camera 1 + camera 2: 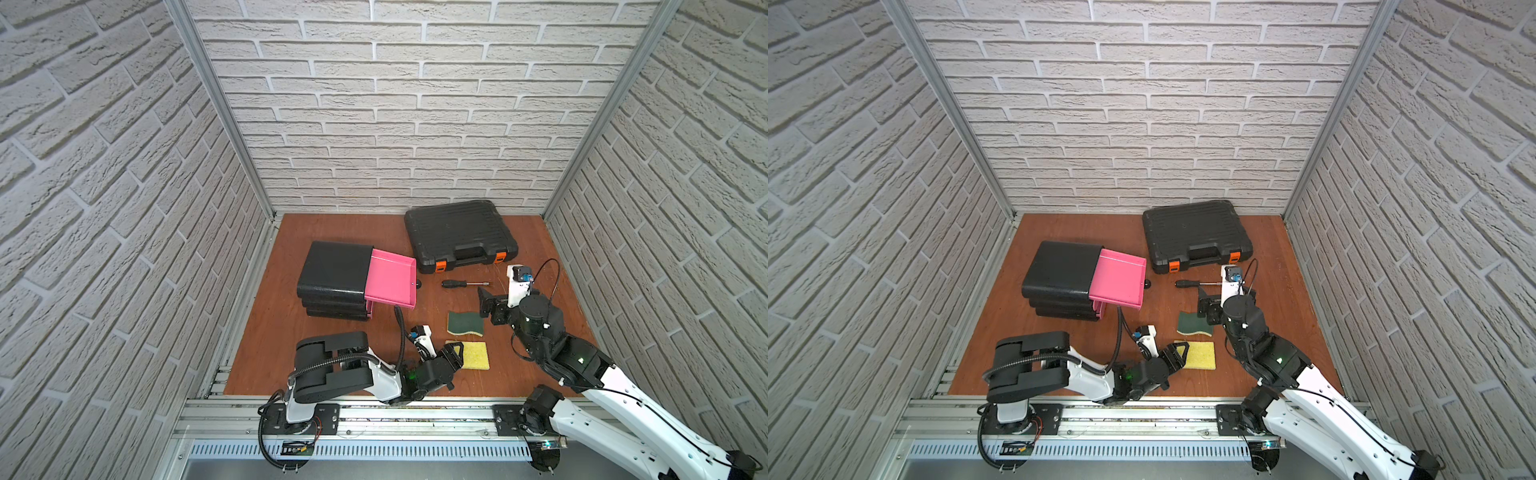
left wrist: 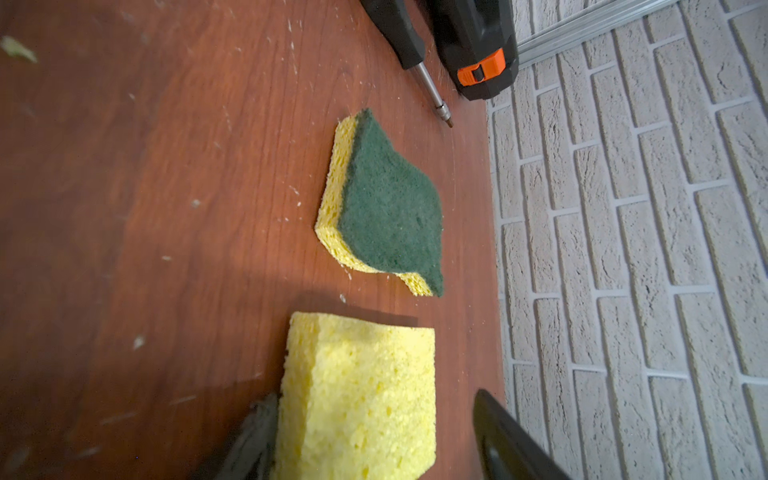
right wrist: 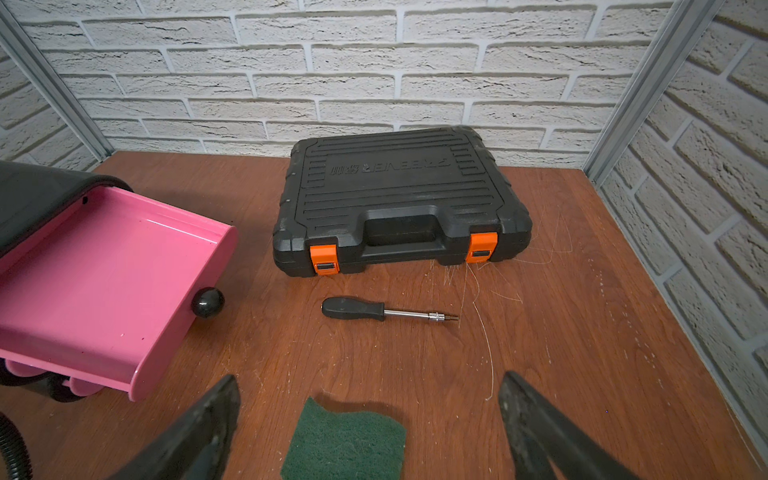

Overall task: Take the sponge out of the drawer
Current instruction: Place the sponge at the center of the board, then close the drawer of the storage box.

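Now, left gripper (image 2: 374, 397): jaws parted and straddling the yellow sponge (image 1: 473, 355) without pinching it. One finger (image 2: 253, 444) sits close against one side of the sponge, and the other stands clear with bare wood showing between.
Yellow sponge: lies flat on the tabletop (image 1: 270, 353), near the front edge and a little right of its middle, outside the drawer (image 1: 390, 278).
Left arm: folded low along the front edge, reaching rightward to the yellow sponge.
Right gripper (image 3: 370, 380): jaws spread wide and holding nothing. It hangs above the green-topped sponge (image 1: 464, 324), apart from it, and is aimed toward the back edge.
Green-topped sponge: lies flat on the tabletop, green side up and yellow below. It is just behind the yellow sponge, apart from it, and also outside the drawer.
Screwdriver (image 1: 463, 284): lies flat behind the green-topped sponge, black handle to the left and tip to the right, just in front of the tool case (image 1: 459, 232).
Tool case: black with orange latches, lid closed, handle facing the front. It sits at the back edge toward the right back corner.
Drawer: pink, pulled out rightward from the top of the cabinet (image 1: 336, 270), with a black knob (image 3: 207, 302) on its front.
Cabinet: black, on the left half of the tabletop, about midway between the front and back edges.
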`<state>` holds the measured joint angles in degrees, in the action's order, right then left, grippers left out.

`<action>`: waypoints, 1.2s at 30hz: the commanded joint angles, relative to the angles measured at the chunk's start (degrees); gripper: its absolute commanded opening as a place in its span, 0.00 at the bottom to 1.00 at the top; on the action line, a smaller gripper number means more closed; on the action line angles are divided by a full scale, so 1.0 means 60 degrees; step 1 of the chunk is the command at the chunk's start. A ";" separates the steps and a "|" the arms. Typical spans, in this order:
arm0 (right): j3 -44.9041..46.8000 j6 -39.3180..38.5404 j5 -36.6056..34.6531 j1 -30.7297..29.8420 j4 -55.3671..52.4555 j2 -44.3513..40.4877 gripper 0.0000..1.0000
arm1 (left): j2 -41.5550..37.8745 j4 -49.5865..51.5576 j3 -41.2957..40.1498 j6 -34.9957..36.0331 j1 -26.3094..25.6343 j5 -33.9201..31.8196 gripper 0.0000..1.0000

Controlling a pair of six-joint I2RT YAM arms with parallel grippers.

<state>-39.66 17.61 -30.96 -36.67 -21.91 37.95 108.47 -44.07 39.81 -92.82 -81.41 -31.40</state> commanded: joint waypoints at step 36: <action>-0.1184 0.0162 0.1289 0.0266 -0.0200 0.2903 0.95 | -0.8266 0.9439 0.1407 0.8792 0.2027 0.0075 0.98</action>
<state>-44.49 17.63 -23.79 -35.38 -23.35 54.57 62.43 7.05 49.10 -47.27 -71.85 -31.53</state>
